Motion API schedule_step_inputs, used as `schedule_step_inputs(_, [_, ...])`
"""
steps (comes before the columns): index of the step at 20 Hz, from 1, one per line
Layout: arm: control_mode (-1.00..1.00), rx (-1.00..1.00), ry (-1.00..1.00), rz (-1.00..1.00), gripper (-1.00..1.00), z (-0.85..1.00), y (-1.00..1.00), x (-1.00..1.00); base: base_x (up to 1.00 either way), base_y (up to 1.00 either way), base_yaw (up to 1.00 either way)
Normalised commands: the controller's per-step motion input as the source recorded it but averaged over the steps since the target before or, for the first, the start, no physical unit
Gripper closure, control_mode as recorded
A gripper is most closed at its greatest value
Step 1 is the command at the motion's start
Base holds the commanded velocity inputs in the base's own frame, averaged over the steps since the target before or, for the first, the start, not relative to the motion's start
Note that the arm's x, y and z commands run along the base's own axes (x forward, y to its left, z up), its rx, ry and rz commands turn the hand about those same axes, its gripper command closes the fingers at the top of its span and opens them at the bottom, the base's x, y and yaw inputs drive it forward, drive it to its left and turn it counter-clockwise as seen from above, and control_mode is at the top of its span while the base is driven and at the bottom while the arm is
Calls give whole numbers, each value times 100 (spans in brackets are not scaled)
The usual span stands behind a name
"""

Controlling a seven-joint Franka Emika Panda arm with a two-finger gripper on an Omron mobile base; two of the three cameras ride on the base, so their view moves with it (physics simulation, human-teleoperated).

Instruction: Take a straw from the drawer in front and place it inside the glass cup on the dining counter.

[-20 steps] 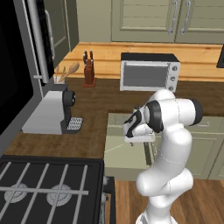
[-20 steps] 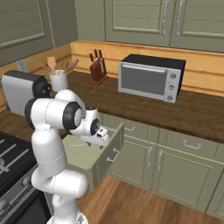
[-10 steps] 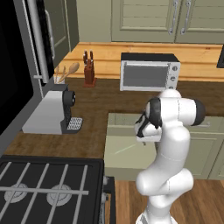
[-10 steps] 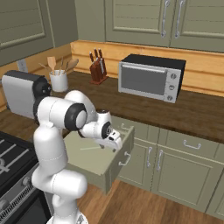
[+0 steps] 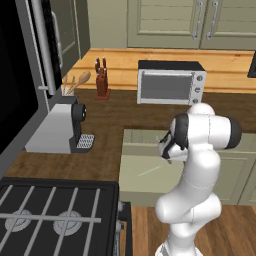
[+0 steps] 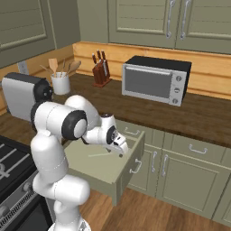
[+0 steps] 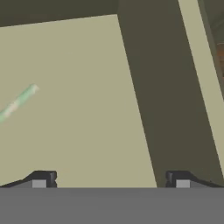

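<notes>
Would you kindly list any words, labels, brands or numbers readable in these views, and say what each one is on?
None can be read.
The toaster oven has knobs but no legible markings.
The coffee machine shows no brand or label.
The open drawer and the straw carry no print.

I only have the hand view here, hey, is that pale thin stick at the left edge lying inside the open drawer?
Observer: Yes. The thin pale straw lies flat on the floor of the pulled-out sage-green drawer.
Operator: Where is my gripper relative to it?
Observer: The two-finger gripper hangs open over the drawer, beside the straw, not touching it.
Operator: Anything else inside the drawer?
Observer: The left base view shows just the straw on the visible drawer floor; the arm covers the rest.
</notes>
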Motion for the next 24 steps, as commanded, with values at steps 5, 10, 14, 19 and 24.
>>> schedule_step_inputs(5, [-100,0,-3,-14,-100,11,90,2,0,0,0])
schedule_step_inputs(10, [-100,0,0,-19,-100,-3,46,39,0,0,0])
schedule_step_inputs(14, [-100,0,0,-21,-100,-15,11,53,0,0,0])
schedule_step_inputs(19, [-100,0,0,-17,-100,-31,0,38,0,0,0])
schedule_step_inputs(24, [-100,0,0,-13,-100,-51,0,20,0,0,0])
